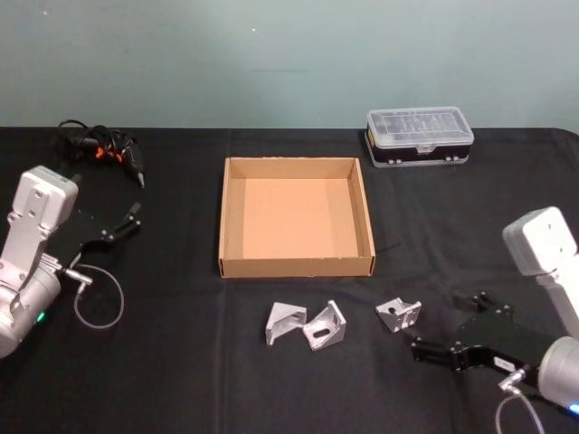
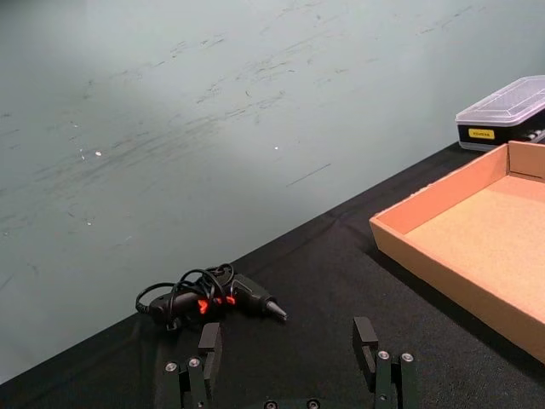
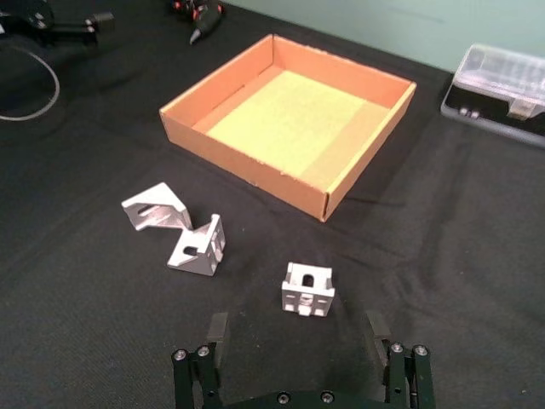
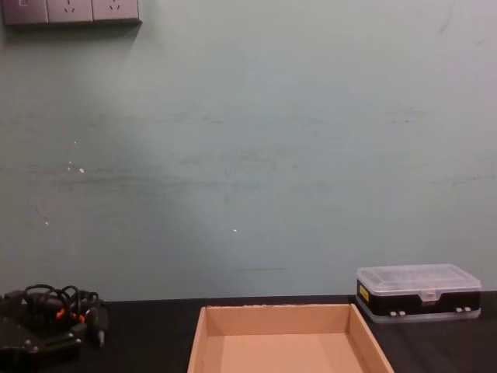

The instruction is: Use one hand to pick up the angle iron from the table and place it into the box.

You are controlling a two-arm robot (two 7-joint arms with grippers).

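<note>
Three silver angle irons lie on the black table (image 1: 181, 380) in front of the tan cardboard box (image 1: 297, 267): one at the left (image 1: 285, 323), one in the middle (image 1: 326, 327), one at the right (image 1: 399, 315). My right gripper (image 1: 441, 325) hovers low just right of the rightmost iron, open. In the right wrist view that iron (image 3: 307, 290) sits just ahead of the gap between the spread fingers (image 3: 217, 328), apart from them. The box (image 3: 247, 158) is empty. At the table's left side my left gripper (image 1: 131, 221) is open and holds nothing.
A clear-lidded plastic case (image 1: 419, 136) stands behind the box at the right. At the back left lies a black tool with orange parts and a coiled cord (image 1: 104, 149). A thin cable loop (image 1: 99, 298) hangs by the left arm.
</note>
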